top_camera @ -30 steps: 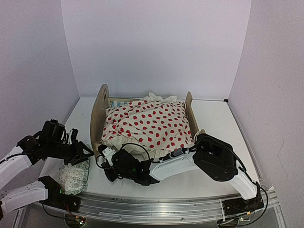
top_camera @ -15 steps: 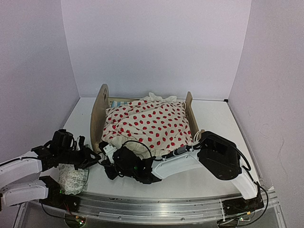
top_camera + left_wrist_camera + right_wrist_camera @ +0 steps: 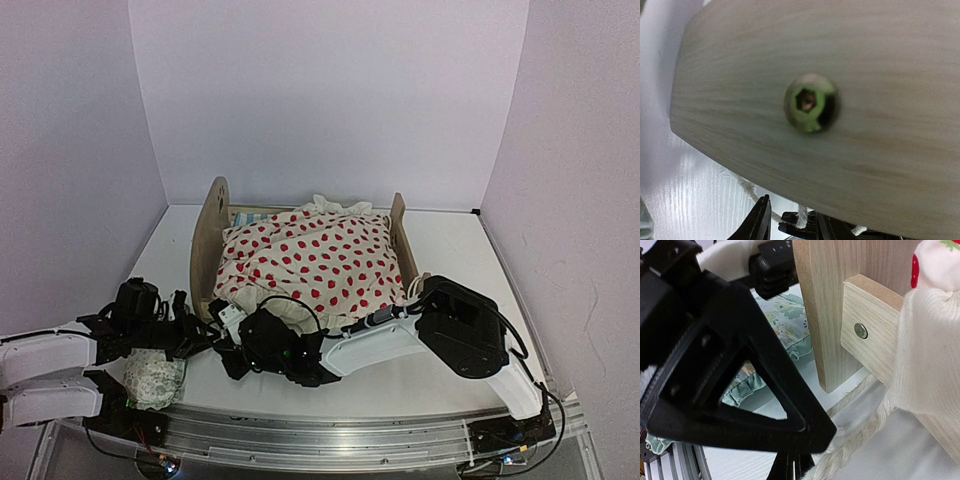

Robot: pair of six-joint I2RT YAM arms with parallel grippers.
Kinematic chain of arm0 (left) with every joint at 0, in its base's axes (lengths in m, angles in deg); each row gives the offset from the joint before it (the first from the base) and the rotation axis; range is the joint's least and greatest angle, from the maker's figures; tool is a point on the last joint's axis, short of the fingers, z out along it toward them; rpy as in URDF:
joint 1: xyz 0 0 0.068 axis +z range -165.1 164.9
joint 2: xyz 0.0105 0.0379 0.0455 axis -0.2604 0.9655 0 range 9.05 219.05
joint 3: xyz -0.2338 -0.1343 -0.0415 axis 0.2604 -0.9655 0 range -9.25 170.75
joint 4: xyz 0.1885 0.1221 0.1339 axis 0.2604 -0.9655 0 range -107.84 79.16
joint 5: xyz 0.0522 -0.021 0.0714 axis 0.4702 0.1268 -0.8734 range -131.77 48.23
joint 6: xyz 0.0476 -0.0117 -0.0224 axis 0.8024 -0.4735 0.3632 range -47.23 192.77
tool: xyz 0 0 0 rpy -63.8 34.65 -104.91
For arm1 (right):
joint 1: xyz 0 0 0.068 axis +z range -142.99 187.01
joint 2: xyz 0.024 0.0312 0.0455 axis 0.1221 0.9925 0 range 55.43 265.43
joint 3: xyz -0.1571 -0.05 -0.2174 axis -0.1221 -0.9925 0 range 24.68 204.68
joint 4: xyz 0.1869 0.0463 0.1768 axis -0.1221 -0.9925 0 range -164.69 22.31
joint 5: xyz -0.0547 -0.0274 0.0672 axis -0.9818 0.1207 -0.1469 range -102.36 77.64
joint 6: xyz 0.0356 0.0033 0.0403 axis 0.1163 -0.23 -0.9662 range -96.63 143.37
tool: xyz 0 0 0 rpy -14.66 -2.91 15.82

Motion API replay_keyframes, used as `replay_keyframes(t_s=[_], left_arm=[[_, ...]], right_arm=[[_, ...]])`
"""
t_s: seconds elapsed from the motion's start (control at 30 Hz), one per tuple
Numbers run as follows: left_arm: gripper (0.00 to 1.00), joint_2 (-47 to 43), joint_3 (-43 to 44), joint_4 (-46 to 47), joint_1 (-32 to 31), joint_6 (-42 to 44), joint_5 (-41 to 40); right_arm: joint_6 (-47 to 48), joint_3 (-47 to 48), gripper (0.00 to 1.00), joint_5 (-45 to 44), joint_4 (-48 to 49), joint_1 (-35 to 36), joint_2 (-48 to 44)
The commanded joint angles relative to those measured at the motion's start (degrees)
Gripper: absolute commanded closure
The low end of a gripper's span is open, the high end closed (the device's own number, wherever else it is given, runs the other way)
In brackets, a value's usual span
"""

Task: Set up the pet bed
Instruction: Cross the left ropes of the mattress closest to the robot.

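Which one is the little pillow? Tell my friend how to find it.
Find the wooden pet bed in the middle of the white table, heaped with a red-dotted cream blanket. Just in front of its left end, the pillow lies flat on the table. It is the only small, pale green-patterned cloth there.

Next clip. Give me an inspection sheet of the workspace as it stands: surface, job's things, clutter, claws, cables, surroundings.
Surface: white table, smooth.
Job's things: pet bed upright mid-table; a strip of striped mattress shows at the back.
Clutter: red-dotted blanket heaped across the bed; green-patterned pillow on the table in front of the headboard.
Claws: left claw close to the headboard's near corner, opening unclear; right claw shut at the same corner, what it grips unclear.
Cables: black leads loop over the right arm; white cord lies by the bed's corner.
Surroundings: plain pale walls; metal rail along the near edge.
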Motion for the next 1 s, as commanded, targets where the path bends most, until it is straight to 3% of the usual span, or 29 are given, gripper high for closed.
replay_keyframes(t_s=[0.0, 0.27, 0.4, 0.47, 0.57, 0.67, 0.83, 0.97], left_arm=[[0.67, 1.6, -1.3, 6.6, -0.3, -0.2, 4.3], [0.69, 1.4, -5.2, 11.4, -0.3, -0.4, 7.0], [0.82, 4.1, -4.8, 13.0, -0.3, 1.0, 8.1], [0.89, 4.4, -4.1, 11.9, -0.4, 1.8, 7.6], [0.97, 3.3, -3.7, 10.6, -0.3, 2.2, 6.7], [1.00, 1.4, -3.9, 9.2, -0.3, 2.0, 5.5], [1.00, -0.3, -4.7, 8.1, -0.3, 1.2, 4.8], [1.00, -1.3, -4.2, 6.8, -0.3, 1.1, 4.8]], right_arm=[[-0.9, 0.3, 1.00, 1.6, 1.2, -0.1, -3.0], [-1.4, 0.2, 1.00, 2.7, 1.2, -0.1, -3.0], [-1.4, 0.0, 0.99, 3.6, 1.1, -0.1, -3.2], [-1.4, -0.5, 0.92, 3.8, 1.2, -0.1, -3.6], [-1.4, -2.1, 0.67, 3.8, 1.2, -0.1, -4.8], [-1.6, -4.5, 0.53, 3.9, 1.2, -0.1, -6.6], [-2.4, -9.0, 0.42, 3.9, 1.2, -0.1, -10.1], [-2.5, -12.5, 0.39, 1.5, 1.2, -0.1, -12.6]])
